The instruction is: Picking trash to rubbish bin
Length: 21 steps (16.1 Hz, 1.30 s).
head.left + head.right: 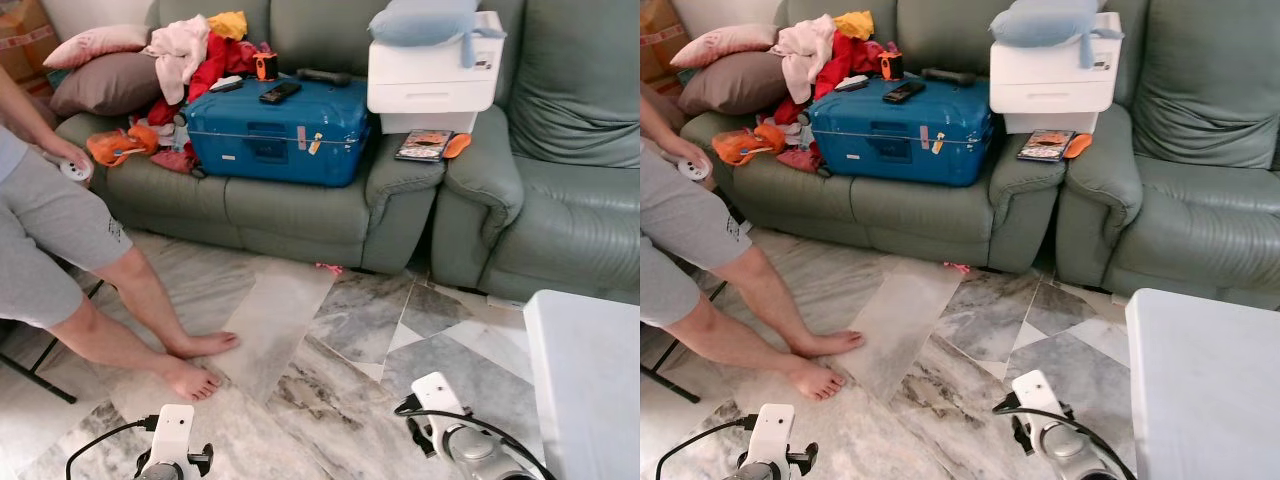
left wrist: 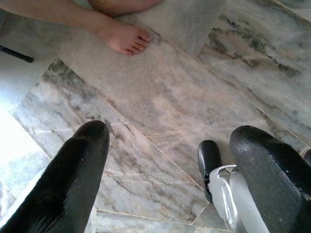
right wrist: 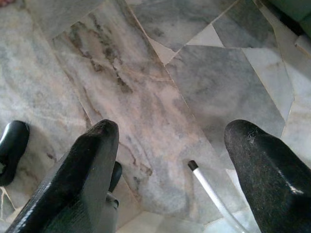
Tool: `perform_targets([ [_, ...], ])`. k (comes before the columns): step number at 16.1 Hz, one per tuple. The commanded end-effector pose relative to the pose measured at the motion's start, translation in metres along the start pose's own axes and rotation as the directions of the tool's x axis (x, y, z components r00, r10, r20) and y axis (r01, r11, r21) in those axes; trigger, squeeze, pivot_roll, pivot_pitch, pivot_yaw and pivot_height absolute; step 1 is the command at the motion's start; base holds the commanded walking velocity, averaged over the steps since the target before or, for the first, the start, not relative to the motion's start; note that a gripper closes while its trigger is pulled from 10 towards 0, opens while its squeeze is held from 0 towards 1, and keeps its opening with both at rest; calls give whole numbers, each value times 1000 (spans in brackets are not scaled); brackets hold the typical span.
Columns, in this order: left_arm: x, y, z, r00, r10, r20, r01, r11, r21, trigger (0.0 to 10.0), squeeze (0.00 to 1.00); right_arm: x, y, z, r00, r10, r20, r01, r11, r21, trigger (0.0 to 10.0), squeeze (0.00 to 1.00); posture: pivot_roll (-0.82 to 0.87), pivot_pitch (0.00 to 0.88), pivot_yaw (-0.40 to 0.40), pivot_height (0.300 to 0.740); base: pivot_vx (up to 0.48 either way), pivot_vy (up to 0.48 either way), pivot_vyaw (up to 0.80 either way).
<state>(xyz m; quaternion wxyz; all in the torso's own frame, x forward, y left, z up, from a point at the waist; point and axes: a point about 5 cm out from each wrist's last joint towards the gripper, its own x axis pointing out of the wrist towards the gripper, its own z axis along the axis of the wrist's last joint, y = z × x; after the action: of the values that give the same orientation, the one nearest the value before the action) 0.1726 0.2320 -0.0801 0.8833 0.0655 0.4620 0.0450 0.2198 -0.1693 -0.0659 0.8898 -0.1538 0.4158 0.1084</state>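
A small pink scrap (image 1: 328, 268) lies on the marble floor at the foot of the green sofa (image 1: 300, 205), below the blue suitcase (image 1: 280, 130). Both arms hang low, well short of it: the left arm (image 1: 170, 440) and the right arm (image 1: 450, 425) show at the picture's near edge. In the left wrist view my left gripper (image 2: 170, 133) is open over bare marble, with nothing between its fingers. My right gripper (image 3: 172, 128) is likewise open over the floor tiles.
A person sits at the left, bare feet (image 1: 195, 375) on the floor close to my left arm. A white table (image 1: 590, 380) stands at the near right. A white printer (image 1: 432, 75), clothes and cushions sit on the sofa. A thin white table leg stands near the right gripper.
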Motion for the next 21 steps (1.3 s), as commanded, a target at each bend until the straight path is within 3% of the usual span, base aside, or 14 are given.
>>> perform_targets([
  [1, 0, 5, 2, 1000, 15, 2, -15, 1000, 15, 10000, 0, 1, -2, 4, 1000, -19, 10, 19, 999, 30, 10000, 0, 11, 26, 20, 740, 0, 0, 0],
  [10, 0, 5, 7, 999, -13, 32, 13, 1000, 12, 10000, 0, -1, -3, -4, 1000, -27, -9, 27, 1000, 11, 10000, 0, 10, 26, 29, 740, 0, 0, 0],
  [21, 0, 3, 6, 999, -29, 22, 28, 999, 20, 10000, 0, -2, -1, -8, 1000, -14, -16, 13, 999, -34, 10000, 0, 9, 30, 32, 740, 464, 0, 0],
])
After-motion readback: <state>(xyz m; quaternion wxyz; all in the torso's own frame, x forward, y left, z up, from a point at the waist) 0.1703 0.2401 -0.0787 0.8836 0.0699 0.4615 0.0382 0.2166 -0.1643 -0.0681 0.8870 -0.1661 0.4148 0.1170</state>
